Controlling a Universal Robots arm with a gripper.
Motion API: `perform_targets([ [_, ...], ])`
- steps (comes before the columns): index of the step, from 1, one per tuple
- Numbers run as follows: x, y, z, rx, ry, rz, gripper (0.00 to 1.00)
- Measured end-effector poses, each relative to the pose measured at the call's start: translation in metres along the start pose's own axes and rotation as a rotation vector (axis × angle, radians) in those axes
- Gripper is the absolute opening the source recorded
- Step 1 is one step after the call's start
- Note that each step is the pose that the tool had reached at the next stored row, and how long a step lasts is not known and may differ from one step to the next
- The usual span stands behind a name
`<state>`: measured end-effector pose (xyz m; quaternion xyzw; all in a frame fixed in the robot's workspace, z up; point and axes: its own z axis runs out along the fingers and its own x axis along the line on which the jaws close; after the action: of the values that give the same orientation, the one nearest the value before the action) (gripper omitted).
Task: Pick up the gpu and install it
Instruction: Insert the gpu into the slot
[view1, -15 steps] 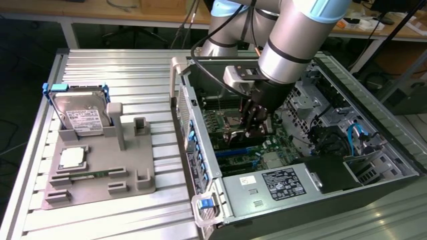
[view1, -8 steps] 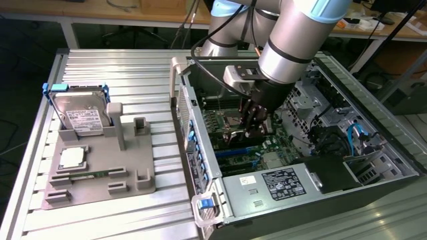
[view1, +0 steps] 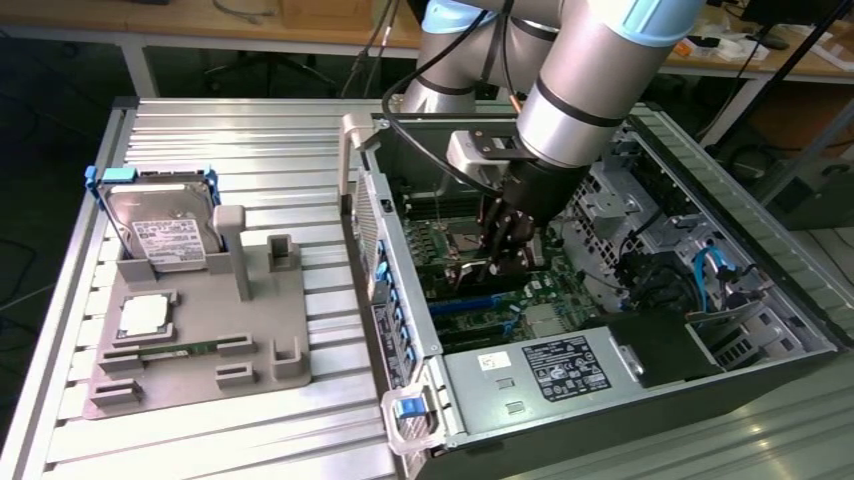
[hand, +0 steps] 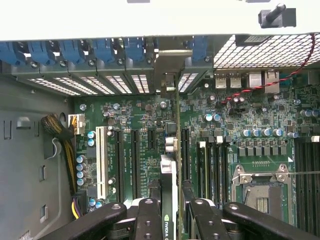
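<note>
Deep inside the computer case (view1: 747, 350), my gripper (hand: 171, 212) is clenched on the gpu (hand: 170, 150), holding it edge-down over the motherboard (hand: 135, 120), bracket toward the rear slots. If the card sits slightly skewed to its slot, I judge pressing could jam it.

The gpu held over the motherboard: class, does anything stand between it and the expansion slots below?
Nothing visible does. The gripper holds the gpu edge-on inside the open computer case, its metal bracket up against the rear slot openings. The dark slots beside it lie bare. Whether it is already seated cannot be told.
</note>
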<state>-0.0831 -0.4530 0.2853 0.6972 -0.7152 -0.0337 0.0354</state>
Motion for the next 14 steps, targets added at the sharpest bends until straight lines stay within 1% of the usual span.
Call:
perform_targets([
  [14,0.0,-0.0001,0.0,-0.0047,0.0001,0.0,0.27],
])
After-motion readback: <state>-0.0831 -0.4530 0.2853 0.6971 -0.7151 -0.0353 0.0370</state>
